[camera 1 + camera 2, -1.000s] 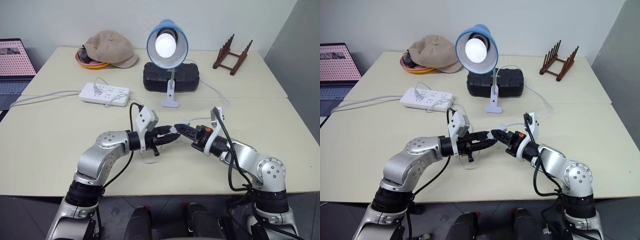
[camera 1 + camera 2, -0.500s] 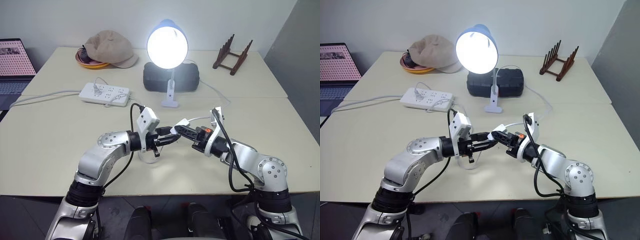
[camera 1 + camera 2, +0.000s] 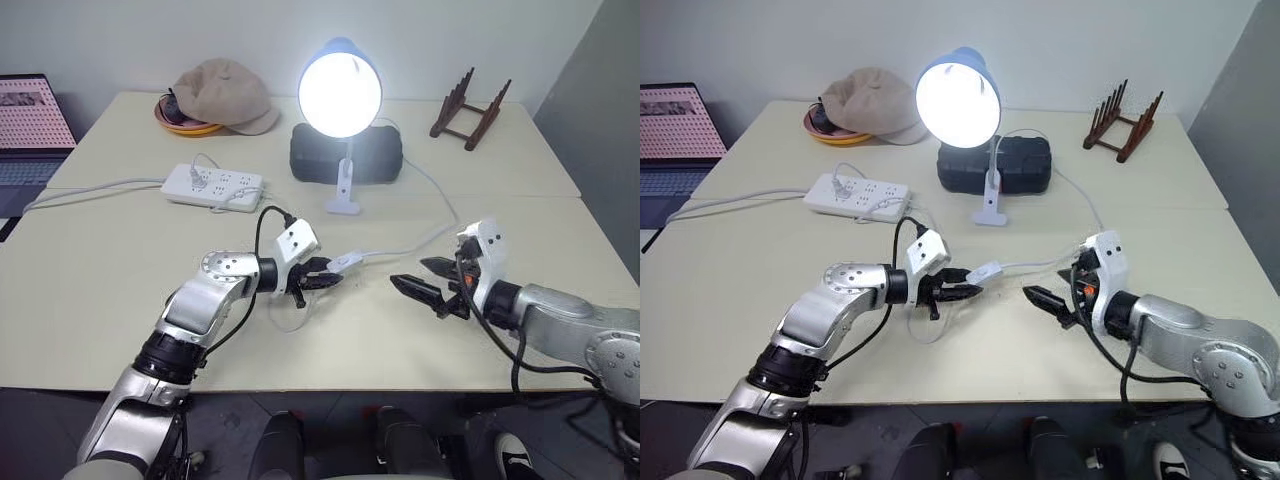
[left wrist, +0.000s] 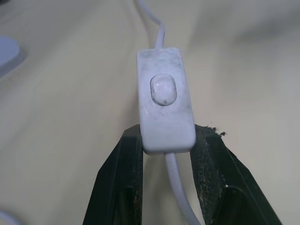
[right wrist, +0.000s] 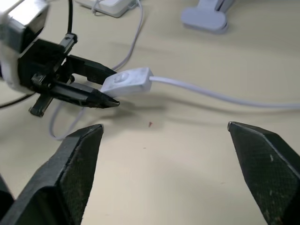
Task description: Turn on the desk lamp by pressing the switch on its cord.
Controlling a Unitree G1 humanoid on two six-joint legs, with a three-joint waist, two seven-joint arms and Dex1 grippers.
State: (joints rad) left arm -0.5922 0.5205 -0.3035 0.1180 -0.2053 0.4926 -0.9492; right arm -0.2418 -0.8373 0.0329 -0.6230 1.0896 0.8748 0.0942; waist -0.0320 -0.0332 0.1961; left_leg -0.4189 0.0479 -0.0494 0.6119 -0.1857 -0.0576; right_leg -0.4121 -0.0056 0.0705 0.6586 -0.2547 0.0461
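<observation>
Cream table (image 3: 100, 290), pale wall (image 3: 130, 40).

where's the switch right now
In the left eye view the switch sits mid-table, pinched in the left gripper, with the open right gripper apart to its right.

The round light-blue metal desk lamp (image 3: 340, 90) in the upper centre is glowing so brightly that its bulb is blowing out to white glare, while even room light is casting soft shadows on the cream tabletop (image 3: 100, 270).

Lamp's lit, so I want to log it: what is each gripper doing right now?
Left gripper: shut on the switch.
Right gripper: open, holding nothing.
</observation>
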